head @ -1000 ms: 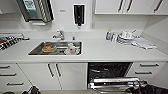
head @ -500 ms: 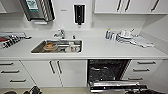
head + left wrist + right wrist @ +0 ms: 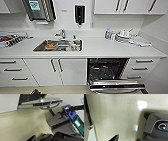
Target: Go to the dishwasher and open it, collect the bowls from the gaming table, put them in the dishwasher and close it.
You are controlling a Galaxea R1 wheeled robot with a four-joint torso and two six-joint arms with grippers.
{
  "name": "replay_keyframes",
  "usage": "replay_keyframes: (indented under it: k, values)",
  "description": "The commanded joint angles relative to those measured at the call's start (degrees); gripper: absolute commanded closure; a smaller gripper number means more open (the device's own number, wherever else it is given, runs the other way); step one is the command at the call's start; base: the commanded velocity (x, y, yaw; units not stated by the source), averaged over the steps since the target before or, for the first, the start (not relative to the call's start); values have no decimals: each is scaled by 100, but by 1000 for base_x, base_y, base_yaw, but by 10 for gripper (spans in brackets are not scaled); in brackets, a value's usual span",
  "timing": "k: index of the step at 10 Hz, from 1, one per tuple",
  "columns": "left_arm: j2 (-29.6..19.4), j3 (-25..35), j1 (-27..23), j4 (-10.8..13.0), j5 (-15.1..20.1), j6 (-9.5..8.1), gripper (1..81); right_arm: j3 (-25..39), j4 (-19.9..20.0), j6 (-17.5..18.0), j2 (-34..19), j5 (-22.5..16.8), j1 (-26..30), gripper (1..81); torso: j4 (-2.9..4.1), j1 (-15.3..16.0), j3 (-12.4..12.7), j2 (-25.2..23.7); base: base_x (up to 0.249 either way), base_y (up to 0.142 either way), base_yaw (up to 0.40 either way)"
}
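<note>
Dishwasher (image 3: 107,71) open below the white surface (image 3: 100,50), right of the sink (image 3: 58,45), door (image 3: 41,101) dropped flat over the floor; no bowl seen; pincer states cannot tell; risk: base or arm clipping the lowered door when driving.

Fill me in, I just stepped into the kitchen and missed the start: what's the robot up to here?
It faces a white kitchen counter with a sink set into it. To the right of the sink, below the counter, the dishwasher stands open with its door folded down. No green bowl can be seen in it or on the counter. Nothing is being handled at this moment.
</note>
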Motion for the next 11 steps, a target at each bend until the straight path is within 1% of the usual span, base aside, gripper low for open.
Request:
replay_keyframes:
  k: [1, 2, 4, 5, 6, 7, 8, 9, 10, 11]
  values:
    - [-92, 42, -430, -16, 97, -13, 10, 116, 46, -110, -329, -286, 680, 10, 0, 0, 0, 0, 0, 0, 0]
    - [5, -117, -300, -33, 97, -22, 10, 230, 1, -542, -373, -286, 715, 10, 0, 0, 0, 0, 0, 0, 0]
    - [155, -750, 306, -77, 36, -39, 10, 547, -25, -2186, -522, -259, 645, 10, 0, 2, 0, 0, 0, 0, 0]
    - [181, -1003, 560, -77, 9, -39, 10, 625, -78, -3493, -531, -138, 532, 10, 0, 2, 0, 0, 0, 0, 0]
    - [172, -1135, 781, -42, -60, -39, 10, 773, -69, -4480, -592, -31, 357, 10, 0, 2, 0, 0, 0, 0, 0]
    - [189, -1275, 939, -85, -96, -39, 10, 1173, -78, -5253, -749, -13, 207, 10, 0, 2, 0, 0, 0, 0, 0]
    - [242, -1390, 1054, -112, -87, -57, 10, 1606, -78, -5837, -951, -4, 67, 10, 0, 2, 0, 0, 0, 0, 0]
    - [347, -1573, 1220, -130, -35, -92, 10, 2035, -78, -6328, -1170, -4, -57, 10, 0, 2, 0, 0, 0, 0, 0]
    - [383, -1690, 1432, -121, -52, -110, 10, 2348, -78, -6616, -1348, -4, -206, 10, 0, 2, 0, 0, 0, 0, 0]
    - [427, -1813, 1546, -121, -78, -110, 10, 2663, -105, -6939, -1497, 4, -382, 10, 0, -367, 0, 573, 0, 0, 0]
